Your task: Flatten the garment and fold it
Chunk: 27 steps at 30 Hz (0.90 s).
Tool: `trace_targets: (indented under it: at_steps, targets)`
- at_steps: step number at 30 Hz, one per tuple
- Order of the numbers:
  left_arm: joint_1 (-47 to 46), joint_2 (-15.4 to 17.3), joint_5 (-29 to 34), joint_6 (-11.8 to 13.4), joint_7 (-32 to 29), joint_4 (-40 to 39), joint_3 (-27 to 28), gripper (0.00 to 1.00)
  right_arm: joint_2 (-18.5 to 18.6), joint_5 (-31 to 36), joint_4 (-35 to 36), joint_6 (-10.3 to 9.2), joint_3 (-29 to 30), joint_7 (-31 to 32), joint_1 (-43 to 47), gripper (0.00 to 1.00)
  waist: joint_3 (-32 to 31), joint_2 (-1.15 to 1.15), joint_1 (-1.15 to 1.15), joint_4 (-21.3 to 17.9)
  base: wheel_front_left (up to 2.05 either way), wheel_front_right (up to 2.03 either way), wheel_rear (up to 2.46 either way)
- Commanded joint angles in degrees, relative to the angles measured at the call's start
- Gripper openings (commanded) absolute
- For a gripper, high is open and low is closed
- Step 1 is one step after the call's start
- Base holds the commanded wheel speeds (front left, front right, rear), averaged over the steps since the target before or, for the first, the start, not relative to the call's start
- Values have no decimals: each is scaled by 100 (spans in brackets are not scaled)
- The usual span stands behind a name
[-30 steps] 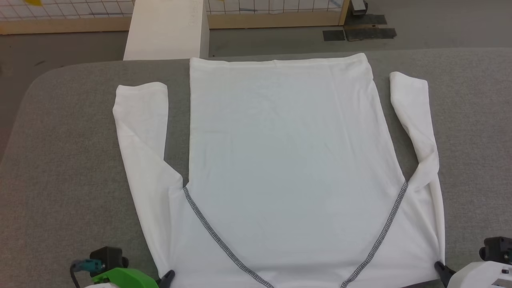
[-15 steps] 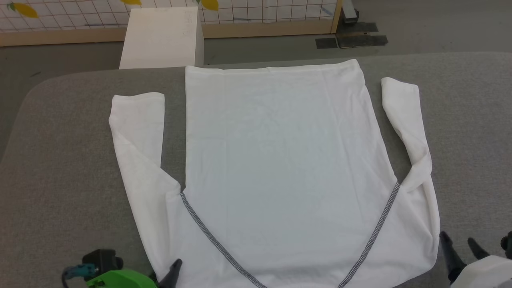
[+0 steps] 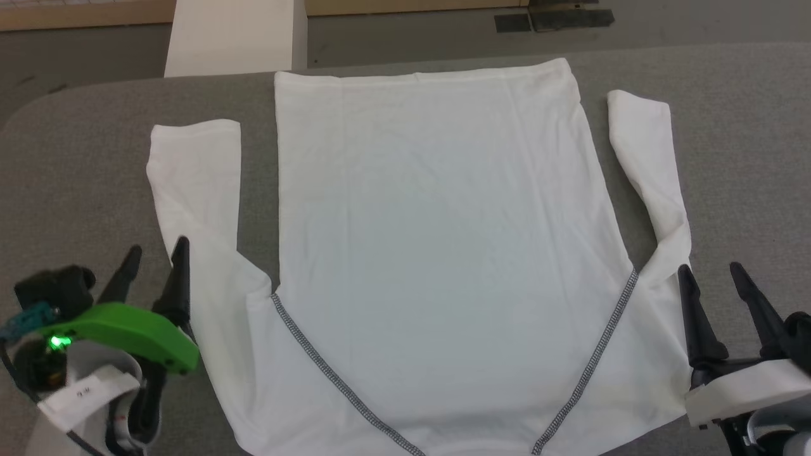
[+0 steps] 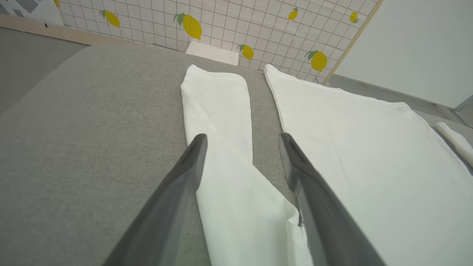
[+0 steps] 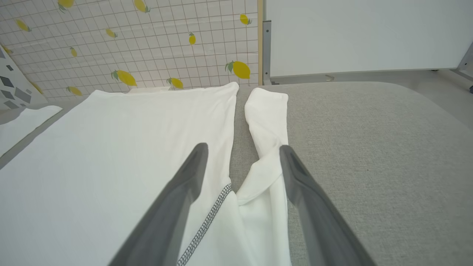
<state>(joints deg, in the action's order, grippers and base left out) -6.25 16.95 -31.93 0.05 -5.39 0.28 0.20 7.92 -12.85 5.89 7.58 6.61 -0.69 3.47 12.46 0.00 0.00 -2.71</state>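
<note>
The white garment (image 3: 437, 240) lies spread flat on the grey table (image 3: 89, 164), hem at the far side, both sleeves folded up alongside the body. Dark zigzag seams (image 3: 329, 373) run diagonally at each shoulder. My left gripper (image 3: 155, 250) hovers open over the left sleeve (image 4: 218, 118), its fingers straddling the sleeve's outer edge. At the other side my right gripper (image 3: 708, 272) stands open by the right sleeve (image 5: 268, 122), just past the armpit fold. Neither holds fabric.
A white box (image 3: 234, 35) stands on the floor beyond the table's far edge. A tiled wall with lemon prints (image 4: 221, 26) and a white panel (image 5: 362, 33) lie behind. Bare grey table surface flanks both sleeves.
Both grippers let go of the shoulder corners near the front edge, opened, and moved forward to beside the sleeves. The head camera has shifted, so the whole scene sits differently.
</note>
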Motion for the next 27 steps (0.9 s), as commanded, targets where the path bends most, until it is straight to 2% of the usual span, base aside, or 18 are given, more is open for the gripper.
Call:
trace_targets:
  at_steps: [1, 8, 15, 20, 24, 27]
  targets:
    - [-339, 168, 156, -44, -3, 109, -21, 100, 63, 42, 28, -9, -65, -126, -163, 100, 359, 0, 0, -93, 0, 0, 0]
    - [-1907, 954, 480, -82, -787, 795, -67, 100, 212, -13, 98, -9, -368, -317, -747, 100, 1142, 0, 0, -379, 0, 0, 0]
    - [-3196, 1668, 490, 137, -2060, 1363, 93, 100, 188, -62, 253, -9, -685, -464, -1232, 100, 1887, 0, 0, -775, 0, 0, 0]
    - [-3567, 1879, 232, 325, -3006, 1466, 226, 100, 130, -115, 272, -9, -870, -577, -1415, 100, 2184, 0, 0, -996, 0, 0, 0]
    - [-3652, 2012, 108, 631, -3627, 1322, 371, 100, 107, -159, 245, -9, -946, -636, -1505, 100, 2352, 0, 0, -1114, 0, 0, 0]
    - [-3658, 2122, 161, 862, -3863, 1234, 439, 100, 96, -170, 222, -9, -978, -694, -1560, 100, 2439, 0, 0, -1166, 0, 0, 0]
